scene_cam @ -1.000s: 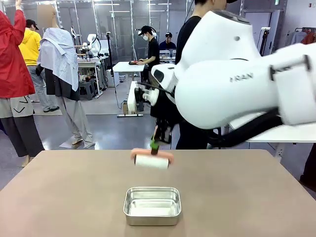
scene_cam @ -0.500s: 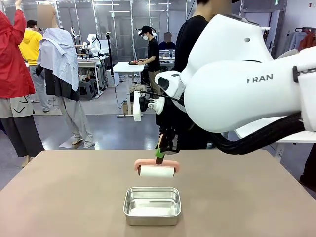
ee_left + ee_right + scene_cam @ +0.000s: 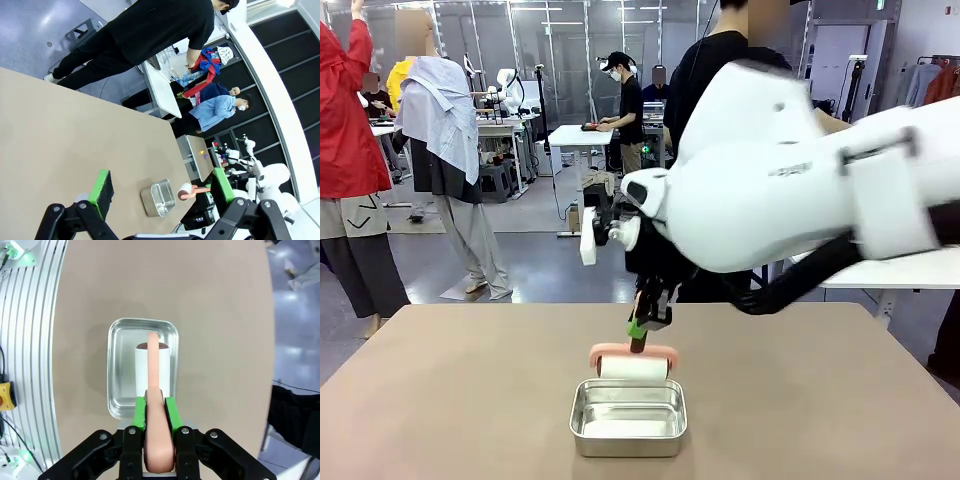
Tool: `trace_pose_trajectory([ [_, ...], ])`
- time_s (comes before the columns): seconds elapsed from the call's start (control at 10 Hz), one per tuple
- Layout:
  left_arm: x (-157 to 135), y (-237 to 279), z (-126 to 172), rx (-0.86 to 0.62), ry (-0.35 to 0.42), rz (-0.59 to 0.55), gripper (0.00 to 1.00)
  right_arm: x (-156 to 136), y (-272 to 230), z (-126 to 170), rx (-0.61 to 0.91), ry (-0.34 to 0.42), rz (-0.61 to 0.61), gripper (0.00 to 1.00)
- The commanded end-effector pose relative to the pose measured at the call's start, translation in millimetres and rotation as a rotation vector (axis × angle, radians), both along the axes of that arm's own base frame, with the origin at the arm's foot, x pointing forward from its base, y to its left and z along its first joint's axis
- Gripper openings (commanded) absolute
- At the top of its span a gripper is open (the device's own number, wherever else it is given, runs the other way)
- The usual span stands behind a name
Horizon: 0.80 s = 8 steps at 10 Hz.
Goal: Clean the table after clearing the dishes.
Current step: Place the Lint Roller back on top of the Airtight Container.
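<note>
The right claw is clamped on the pink handle of a lint roller (white roll downward), held over the steel pan on the table. The left claw hangs wide open, holding nothing.

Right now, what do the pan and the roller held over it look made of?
The pan looks like brushed steel: silvery, with soft reflections. The roller seems to be a white paper-like sticky roll on a smooth pink plastic handle, which the right claw grips; the roll's material is uncertain.

Front camera looks low across the table; right wrist camera looks straight down past its claw; left wrist camera views obliquely, far off; all share the steel pan
</note>
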<state>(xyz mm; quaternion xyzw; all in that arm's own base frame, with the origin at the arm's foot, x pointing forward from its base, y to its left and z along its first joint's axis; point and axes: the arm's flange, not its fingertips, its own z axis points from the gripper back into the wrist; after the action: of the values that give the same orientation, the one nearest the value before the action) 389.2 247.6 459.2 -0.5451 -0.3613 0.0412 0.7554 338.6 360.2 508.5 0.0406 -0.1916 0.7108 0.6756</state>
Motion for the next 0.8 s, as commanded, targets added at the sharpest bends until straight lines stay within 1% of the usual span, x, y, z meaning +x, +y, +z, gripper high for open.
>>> trace_pose_trajectory([
  [0.0,-1,1,2,-0.017,-0.012,0.0,1.0,24,25,-7,-0.031,0.1,0.004,0.21],
  [0.3,-1,1,2,-0.017,-0.012,0.0,1.0,46,35,-41,-0.085,0.199,-0.001,0.21],
  [0.5,-1,1,2,-0.017,-0.012,0.0,1.0,61,39,-61,-0.096,0.223,0.017,0.21],
  [0.7,-1,1,2,-0.017,-0.012,0.0,1.0,74,42,-75,-0.109,0.255,0.007,0.21],
])
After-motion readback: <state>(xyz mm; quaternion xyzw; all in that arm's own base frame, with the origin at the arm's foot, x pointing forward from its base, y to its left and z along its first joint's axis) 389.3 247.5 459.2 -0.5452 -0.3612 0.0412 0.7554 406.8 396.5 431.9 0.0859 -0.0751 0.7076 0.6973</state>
